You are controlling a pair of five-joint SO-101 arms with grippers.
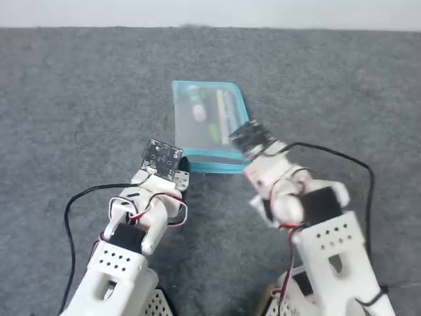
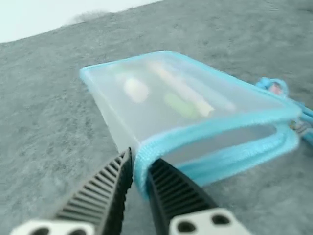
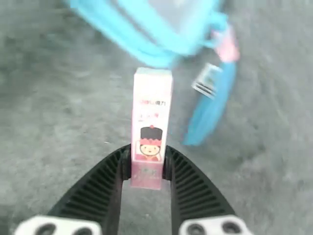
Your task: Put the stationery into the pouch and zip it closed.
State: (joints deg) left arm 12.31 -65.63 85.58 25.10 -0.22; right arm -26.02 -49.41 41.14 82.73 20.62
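A clear pouch (image 1: 209,124) with light-blue trim lies on the grey carpet, and several stationery pieces show through its side (image 2: 181,100). My left gripper (image 2: 138,182) is shut on the pouch's blue zipper edge at its near left corner (image 1: 185,164). My right gripper (image 3: 146,166) is shut on a pink eraser box (image 3: 151,122) with a cartoon figure, held just short of the pouch's blue opening (image 3: 146,36). The zipper pull and blue strap (image 3: 211,98) hang beside it. In the high view the right arm's wrist (image 1: 253,139) sits at the pouch's near right corner.
Grey carpet (image 1: 79,105) covers the table on all sides of the pouch. A white wall edge runs along the far side (image 1: 210,13). Both arm bases (image 1: 118,263) stand apart at the near edge.
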